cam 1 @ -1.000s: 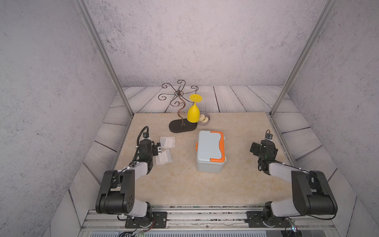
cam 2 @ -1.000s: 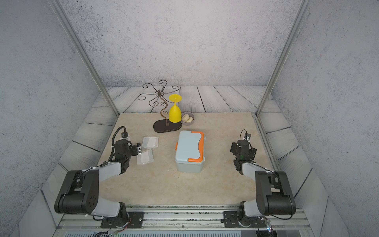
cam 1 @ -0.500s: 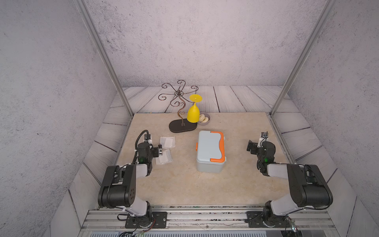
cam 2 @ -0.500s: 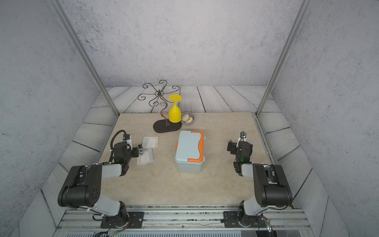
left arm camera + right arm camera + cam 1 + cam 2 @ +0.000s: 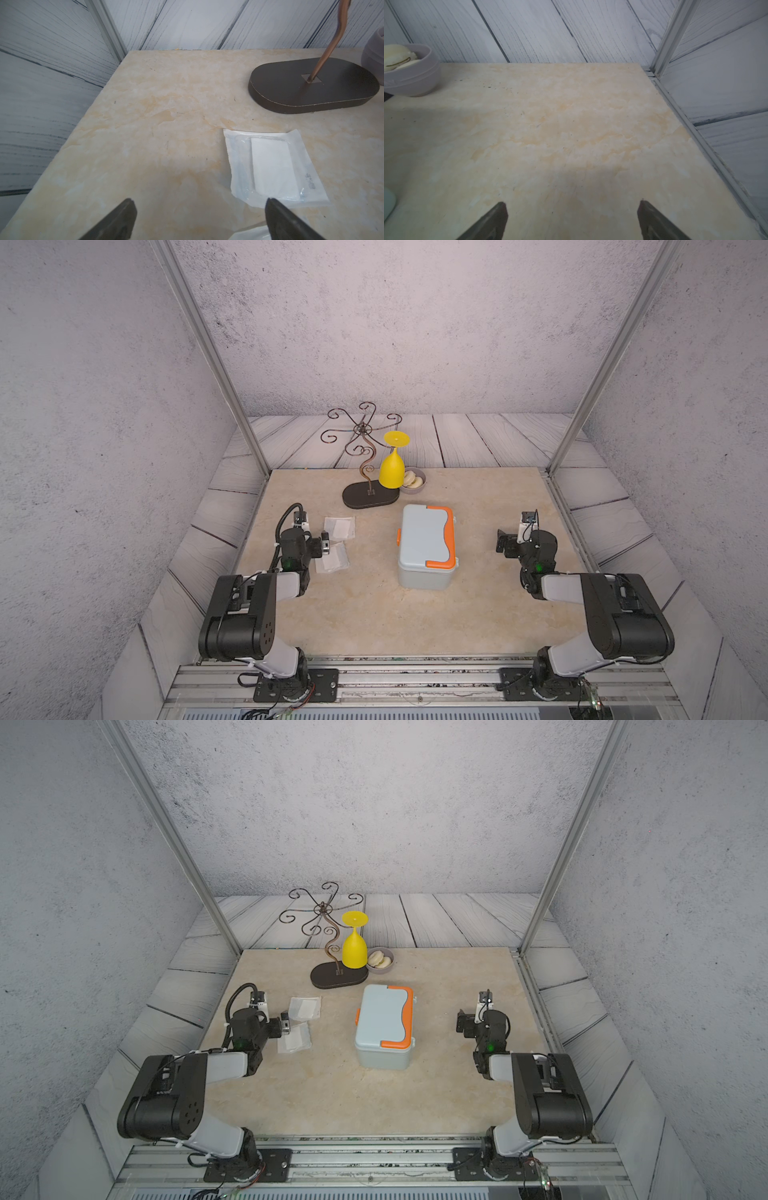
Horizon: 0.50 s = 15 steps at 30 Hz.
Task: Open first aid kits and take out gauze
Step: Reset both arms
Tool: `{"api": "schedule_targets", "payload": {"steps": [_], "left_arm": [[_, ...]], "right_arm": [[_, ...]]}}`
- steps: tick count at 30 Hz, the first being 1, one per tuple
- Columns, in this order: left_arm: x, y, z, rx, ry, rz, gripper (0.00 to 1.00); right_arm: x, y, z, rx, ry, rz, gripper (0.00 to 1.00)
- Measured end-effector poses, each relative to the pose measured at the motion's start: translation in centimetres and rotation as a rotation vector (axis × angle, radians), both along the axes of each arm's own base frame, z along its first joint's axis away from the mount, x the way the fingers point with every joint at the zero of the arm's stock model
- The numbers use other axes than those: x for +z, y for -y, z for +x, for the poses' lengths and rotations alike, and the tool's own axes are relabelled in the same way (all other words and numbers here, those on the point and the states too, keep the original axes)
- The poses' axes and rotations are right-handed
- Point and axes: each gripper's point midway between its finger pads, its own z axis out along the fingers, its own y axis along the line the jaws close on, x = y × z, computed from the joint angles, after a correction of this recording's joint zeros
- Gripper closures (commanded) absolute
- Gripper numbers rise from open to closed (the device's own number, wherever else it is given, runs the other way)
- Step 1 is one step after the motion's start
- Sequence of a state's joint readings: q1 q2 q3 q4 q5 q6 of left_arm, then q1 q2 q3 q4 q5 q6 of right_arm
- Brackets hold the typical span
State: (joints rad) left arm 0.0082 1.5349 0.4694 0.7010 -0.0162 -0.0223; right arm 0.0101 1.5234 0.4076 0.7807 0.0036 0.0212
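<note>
The kit [image 5: 426, 545] is a rounded pale-blue plastic box with an orange handle and latch. It sits lid up on the marbled beige table [image 5: 374, 614], between the arms. Two flat gauze squares lie left of it: the far pack [image 5: 340, 527] and the near pack [image 5: 332, 559], just beside the left gripper [image 5: 325, 546], whose jaws are spread and empty. The right gripper [image 5: 504, 541] is spread too, over bare table. Only the left wrist view shows the far pack's crinkled clear wrapper and fine print; only the top views show the kit whole.
</note>
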Motion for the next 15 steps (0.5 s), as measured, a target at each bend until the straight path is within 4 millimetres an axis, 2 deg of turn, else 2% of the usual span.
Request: {"api": "schedule_targets", "payload": {"steps": [4, 15], "left_arm": [[0.0, -0.1, 0.0, 0.005, 0.000, 0.003, 0.00], [0.0, -0.1, 0.0, 0.006, 0.000, 0.002, 0.00]], "right_arm": [[-0.6, -0.6, -0.5, 0.040, -0.014, 0.001, 0.01], [0.5, -1.0, 0.4, 0.061, 0.007, 0.003, 0.01]]}}
